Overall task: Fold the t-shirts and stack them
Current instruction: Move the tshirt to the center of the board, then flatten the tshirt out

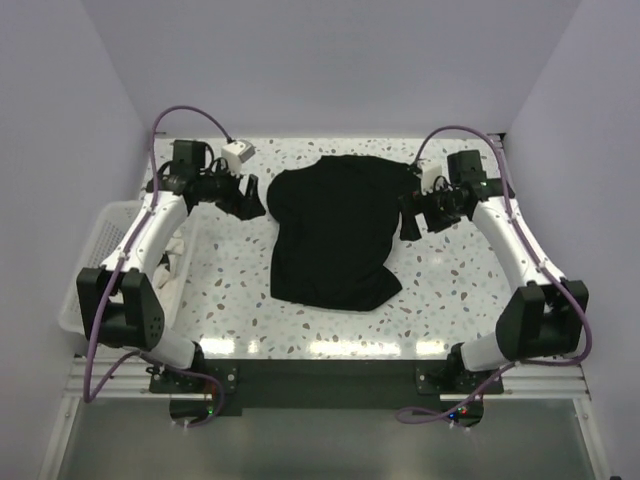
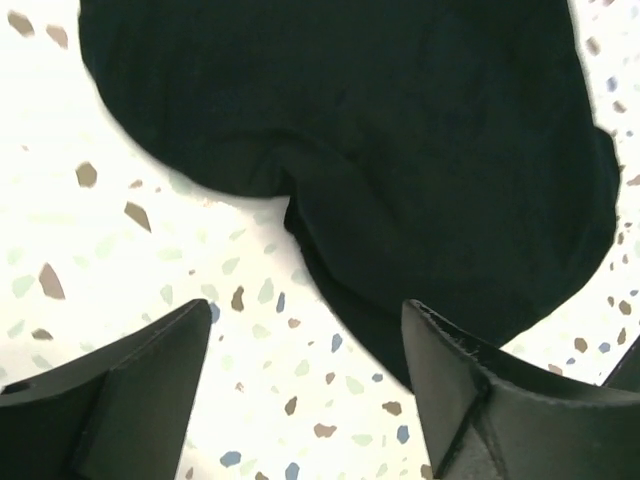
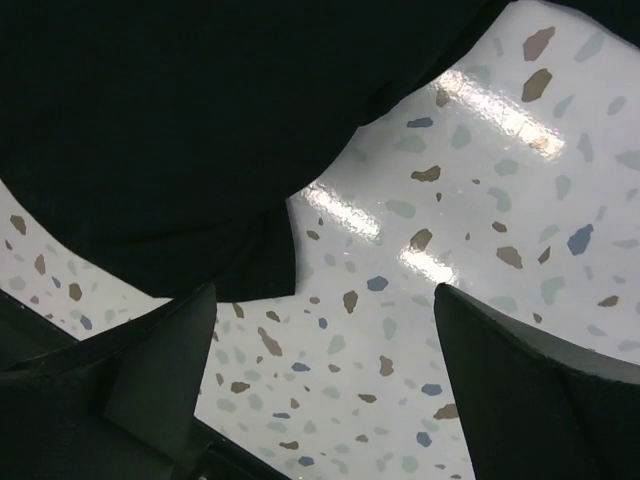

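A black t-shirt (image 1: 335, 230) lies spread on the speckled table, rumpled, hem toward the near edge. My left gripper (image 1: 250, 198) is open just left of its upper left edge; the left wrist view shows the black cloth (image 2: 380, 140) ahead of the spread fingers (image 2: 150, 380), with bare table between them. My right gripper (image 1: 408, 220) is open at the shirt's right edge; the right wrist view shows a hem corner (image 3: 250, 270) near the left finger (image 3: 160, 380), not gripped. A bit of white cloth (image 1: 178, 250) shows by the basket.
A white plastic lattice basket (image 1: 95, 255) stands at the table's left edge beside the left arm. White walls close in the back and sides. The table's front edge (image 1: 330, 350) runs just ahead of the arm bases.
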### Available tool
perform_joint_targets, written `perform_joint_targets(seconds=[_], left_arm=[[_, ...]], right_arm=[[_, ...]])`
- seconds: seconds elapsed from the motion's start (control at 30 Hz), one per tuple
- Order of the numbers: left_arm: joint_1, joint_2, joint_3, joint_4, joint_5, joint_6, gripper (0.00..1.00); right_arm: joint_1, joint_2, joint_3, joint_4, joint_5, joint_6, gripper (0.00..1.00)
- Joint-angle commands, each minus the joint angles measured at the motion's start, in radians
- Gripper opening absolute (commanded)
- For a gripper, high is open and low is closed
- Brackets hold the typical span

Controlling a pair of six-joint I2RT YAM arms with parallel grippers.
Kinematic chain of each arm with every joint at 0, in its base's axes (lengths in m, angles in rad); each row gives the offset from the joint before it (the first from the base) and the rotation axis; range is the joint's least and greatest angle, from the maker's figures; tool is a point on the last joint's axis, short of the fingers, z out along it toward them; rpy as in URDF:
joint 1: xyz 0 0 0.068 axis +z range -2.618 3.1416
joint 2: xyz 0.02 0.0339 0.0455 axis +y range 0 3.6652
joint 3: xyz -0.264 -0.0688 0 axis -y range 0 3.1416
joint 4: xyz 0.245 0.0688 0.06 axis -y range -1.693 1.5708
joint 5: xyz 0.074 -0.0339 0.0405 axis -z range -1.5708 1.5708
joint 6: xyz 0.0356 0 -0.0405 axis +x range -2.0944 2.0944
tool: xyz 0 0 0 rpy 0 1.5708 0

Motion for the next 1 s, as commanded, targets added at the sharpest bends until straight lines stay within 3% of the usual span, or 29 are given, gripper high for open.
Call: perform_joint_targets(seconds=[0.0,0.07,0.2,0.37,0.53,0.77,0.97], left_arm=[[-0.020,0.093,0.034,-0.086,-0.063,0.086,0.79],[-0.035,0.115,0.028,-0.094,-0.081,0.097,0.79],[-0.055,0.147,-0.024,-0.070,-0.118,0.111,0.83],[-0.054,0.199,0.011,-0.011,-0.110,0.088,0.79],[-0.069,0.355,0.258,0.018,-0.187,0.092,0.80],[-0.096,0.696,0.692,-0.046,-0.245,0.094,0.81],[-0.152,0.791,0.725,-0.019,-0.359,0.156,0.78]], right_arm=[[0.025,0.090,0.012,0.080,-0.037,0.040,0.92],[0.045,0.155,0.020,0.080,-0.037,0.034,0.86],[0.111,0.216,-0.006,0.084,0.010,0.037,0.83],[0.122,0.249,-0.064,0.095,-0.002,0.078,0.79],[0.159,0.236,-0.124,0.071,0.036,0.055,0.79],[0.209,0.257,-0.170,0.014,0.128,0.005,0.76],[0.237,0.335,-0.158,0.006,0.197,-0.008,0.56]])
